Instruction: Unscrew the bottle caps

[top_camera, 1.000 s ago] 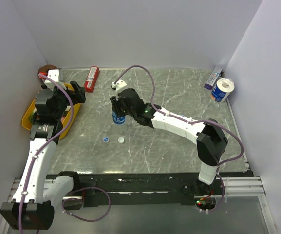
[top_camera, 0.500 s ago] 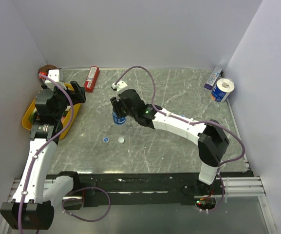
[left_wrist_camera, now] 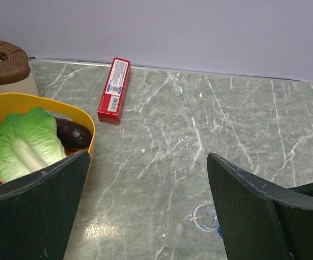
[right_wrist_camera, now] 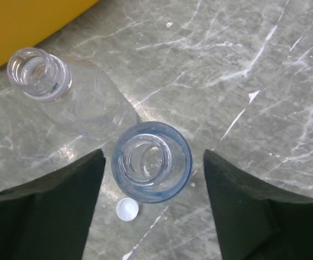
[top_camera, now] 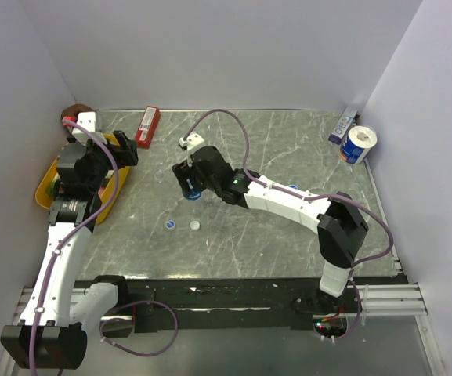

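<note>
A blue-labelled bottle [right_wrist_camera: 153, 161] stands upright with its neck bare. My right gripper [right_wrist_camera: 153, 157] is open above it, one finger on each side and neither touching it. A small white cap [right_wrist_camera: 127, 209] lies on the table beside this bottle. A second clear bottle [right_wrist_camera: 69, 97] stands next to it, also with a bare neck. From above, the right gripper [top_camera: 188, 178] hides most of the blue-labelled bottle [top_camera: 191, 190]. A blue cap [top_camera: 169, 225] and a white cap [top_camera: 196, 225] lie in front. My left gripper [left_wrist_camera: 148, 157] is open and empty above the yellow tray's edge.
A yellow tray [top_camera: 49, 176] of toy vegetables sits under the left arm at the left edge. A red box [top_camera: 147, 126] lies at the back left. A toilet roll [top_camera: 359, 144] and a small box [top_camera: 341, 127] stand in the back right corner. Walls close three sides.
My right gripper's jaws have spread from nearly shut to open over the blue-labelled bottle. The left arm has not moved.
</note>
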Controlling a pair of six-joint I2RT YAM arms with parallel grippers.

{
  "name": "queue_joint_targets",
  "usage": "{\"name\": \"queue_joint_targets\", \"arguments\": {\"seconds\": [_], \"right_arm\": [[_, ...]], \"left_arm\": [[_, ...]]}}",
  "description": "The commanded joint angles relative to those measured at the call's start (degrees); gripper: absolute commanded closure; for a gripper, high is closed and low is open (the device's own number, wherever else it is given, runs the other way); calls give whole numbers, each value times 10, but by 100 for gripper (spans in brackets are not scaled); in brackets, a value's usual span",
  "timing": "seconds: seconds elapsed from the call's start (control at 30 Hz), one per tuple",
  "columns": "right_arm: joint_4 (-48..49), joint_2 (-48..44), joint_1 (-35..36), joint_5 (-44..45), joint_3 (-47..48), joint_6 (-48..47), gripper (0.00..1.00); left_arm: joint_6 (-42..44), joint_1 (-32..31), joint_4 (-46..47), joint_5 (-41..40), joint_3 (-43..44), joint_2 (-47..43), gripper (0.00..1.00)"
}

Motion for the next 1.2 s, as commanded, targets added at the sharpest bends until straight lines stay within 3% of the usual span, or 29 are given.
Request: {"name": "queue_joint_targets", "arguments": {"seconds": [0.0,0.13,0.53,0.67,0.8,0.93,1.17], "right_arm": [[0,-21,5,13,21,-13,16],[0,-26,5,20,40,-19,8],[-51,-192,-1,72,16,-53,9],[-147,-264,-69,37,3,-30,13],[-319,-298,-159,-26,21,-3,16],[-415,-330,-234,-26,12,6,16],[-467,-359,-306,-42,-36,12,16]], "left_arm": [[2,-3,7,-5,-1,-5,4],[3,-3,8,-8,-3,-7,4],[13,-3,25,21,-9,-22,4],[18,-11,43,39,-24,-36,4],[19,-20,51,56,-29,-39,4],[17,-24,56,62,-34,-39,4],[23,-26,53,62,-34,-35,4]]}}
